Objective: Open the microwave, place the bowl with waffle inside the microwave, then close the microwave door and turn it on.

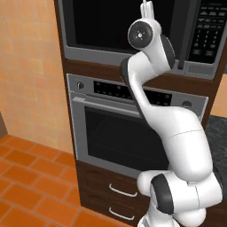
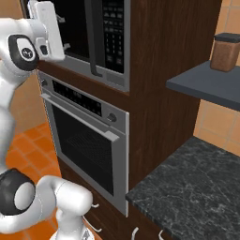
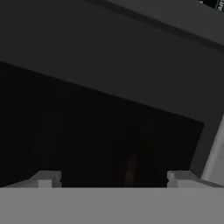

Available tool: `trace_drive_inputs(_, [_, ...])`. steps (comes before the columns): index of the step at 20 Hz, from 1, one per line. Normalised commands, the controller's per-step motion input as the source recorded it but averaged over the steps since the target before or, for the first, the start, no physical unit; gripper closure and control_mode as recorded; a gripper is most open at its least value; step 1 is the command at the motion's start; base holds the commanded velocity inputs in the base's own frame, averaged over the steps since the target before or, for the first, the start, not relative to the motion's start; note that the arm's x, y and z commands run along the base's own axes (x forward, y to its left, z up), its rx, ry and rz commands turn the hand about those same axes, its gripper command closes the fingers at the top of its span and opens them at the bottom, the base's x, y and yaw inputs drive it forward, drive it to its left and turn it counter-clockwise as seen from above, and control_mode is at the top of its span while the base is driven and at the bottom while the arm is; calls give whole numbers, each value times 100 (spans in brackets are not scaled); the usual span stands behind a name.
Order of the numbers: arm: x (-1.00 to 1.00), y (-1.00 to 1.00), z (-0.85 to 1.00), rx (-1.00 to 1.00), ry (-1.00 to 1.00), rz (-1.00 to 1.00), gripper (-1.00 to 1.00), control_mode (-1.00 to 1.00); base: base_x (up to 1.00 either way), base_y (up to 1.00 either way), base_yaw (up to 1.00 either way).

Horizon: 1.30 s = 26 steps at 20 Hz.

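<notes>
The tall brown cabinet column [image 2: 159, 93] carries two built-in appliances. The lower is one steel-framed oven [image 1: 119, 133] with a horizontal bar handle, not part of this job. Above it sits the one microwave [image 1: 133, 31], its microwave door [image 1: 115, 24] closed flat, with the black window facing out and a single dark vertical handle [image 2: 93, 42] just left of the keypad panel [image 2: 114, 33]. To the right are a dark stone worktop [image 2: 187, 187] and a grey shelf [image 2: 206, 86] bearing one brown canister [image 2: 226, 51].

The door looks rigid and hinged, likely to swing in an arc under a steady pull; the glossy window gives nothing to hold, so the handle bar is the sensible place to hook or pinch.

The tool [image 3: 113, 177] is raised in front of the door window, to the left of the handle, with both fingertips [image 3: 46, 178] spread wide and nothing between them. From the hand view it looks at dark glass at close range.
</notes>
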Motion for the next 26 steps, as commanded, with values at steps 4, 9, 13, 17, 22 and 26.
trace_drive_inputs(4, [-100, 26, 9, -4, 0, 2, -100, -100, 0, 0, 0])
trace_drive_inputs(9, [-96, 17, 2, -16, 16, 0, 100, -100, 0, 0, 0])
trace_drive_inputs(13, [-74, 0, -5, -18, 29, 0, 100, -100, 0, 0, 0])
trace_drive_inputs(17, [-57, 0, -4, -27, 26, 0, 100, -100, 0, 0, 0])
trace_drive_inputs(22, [-33, -6, -1, -40, 32, 1, 100, -100, 0, 0, 0])
trace_drive_inputs(26, [-37, -31, 0, -43, 31, 3, 100, -100, 0, 0, 0])
